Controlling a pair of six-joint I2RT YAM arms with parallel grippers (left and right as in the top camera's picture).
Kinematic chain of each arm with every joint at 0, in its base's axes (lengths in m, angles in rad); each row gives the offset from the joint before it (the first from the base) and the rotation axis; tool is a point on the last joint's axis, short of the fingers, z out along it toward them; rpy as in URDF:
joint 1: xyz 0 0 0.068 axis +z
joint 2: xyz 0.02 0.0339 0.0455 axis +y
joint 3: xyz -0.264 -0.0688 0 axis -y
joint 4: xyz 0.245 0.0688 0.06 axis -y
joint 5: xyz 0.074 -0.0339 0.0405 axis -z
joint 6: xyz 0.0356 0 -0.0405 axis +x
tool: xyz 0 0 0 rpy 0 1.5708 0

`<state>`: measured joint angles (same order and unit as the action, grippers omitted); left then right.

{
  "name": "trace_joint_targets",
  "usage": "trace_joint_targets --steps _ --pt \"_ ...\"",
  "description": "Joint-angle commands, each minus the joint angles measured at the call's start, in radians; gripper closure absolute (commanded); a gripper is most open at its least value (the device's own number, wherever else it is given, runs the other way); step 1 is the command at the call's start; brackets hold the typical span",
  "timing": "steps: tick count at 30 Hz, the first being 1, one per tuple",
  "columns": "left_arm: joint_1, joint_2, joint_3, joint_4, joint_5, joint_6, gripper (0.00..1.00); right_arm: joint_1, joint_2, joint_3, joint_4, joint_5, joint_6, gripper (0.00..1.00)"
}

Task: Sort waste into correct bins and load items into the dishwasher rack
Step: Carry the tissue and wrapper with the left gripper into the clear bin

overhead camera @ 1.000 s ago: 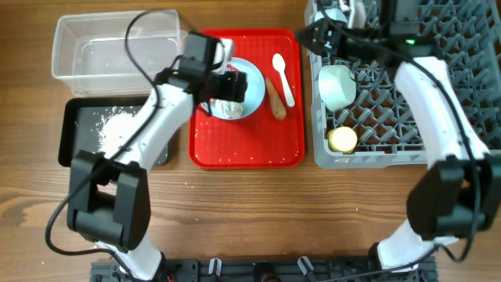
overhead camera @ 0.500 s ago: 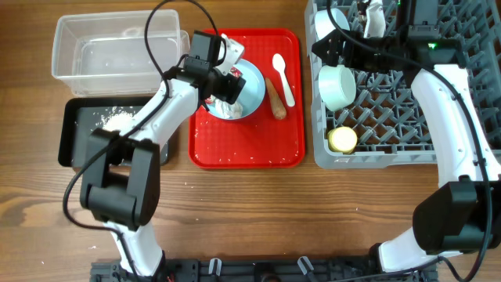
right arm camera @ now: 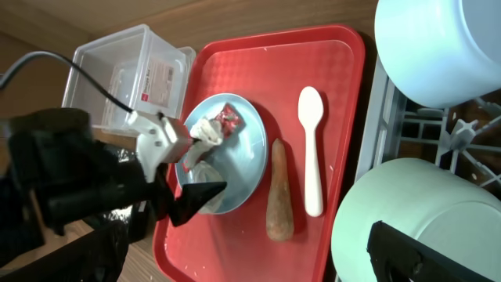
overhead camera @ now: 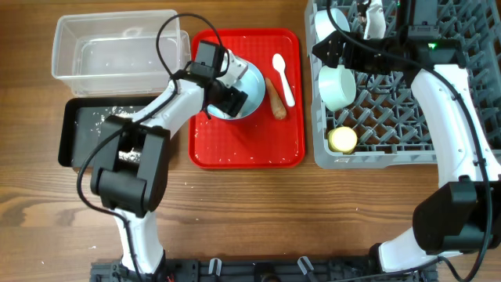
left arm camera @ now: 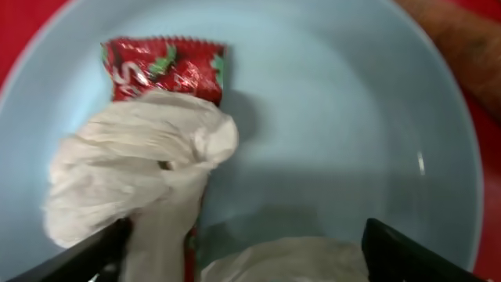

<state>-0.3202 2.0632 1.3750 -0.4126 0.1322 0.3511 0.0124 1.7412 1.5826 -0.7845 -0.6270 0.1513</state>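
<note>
With its jaws spread wide and empty, the left gripper (left arm camera: 244, 235) hangs low over the plate (left arm camera: 337, 117). The tissue (left arm camera: 133, 180) bunches just ahead of one finger and partly covers the wrapper (left arm camera: 164, 66) beyond it. For a clean pick it should centre on the tissue, drop until both pads flank the wad, and close without pinching the wrapper beneath. Farther off sit the black tray (overhead camera: 74, 145) and tub (overhead camera: 109, 47). The right gripper (right arm camera: 249, 243), also apart, hovers over the rack (overhead camera: 376, 117).
</note>
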Motion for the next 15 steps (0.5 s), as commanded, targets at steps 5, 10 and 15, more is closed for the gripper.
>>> trace_joint_targets --steps 5,10,15 --pt "0.003 0.027 0.012 0.002 0.013 0.008 0.17 0.001 -0.019 0.010 -0.006 0.011 -0.021 0.00" --pt "0.002 0.032 0.012 -0.013 0.013 0.003 0.62 0.001 -0.019 0.010 -0.006 0.011 -0.021 0.00" --pt "0.002 0.031 0.012 -0.014 0.013 -0.106 0.96 0.001 -0.019 0.010 -0.006 0.010 -0.021 0.00"
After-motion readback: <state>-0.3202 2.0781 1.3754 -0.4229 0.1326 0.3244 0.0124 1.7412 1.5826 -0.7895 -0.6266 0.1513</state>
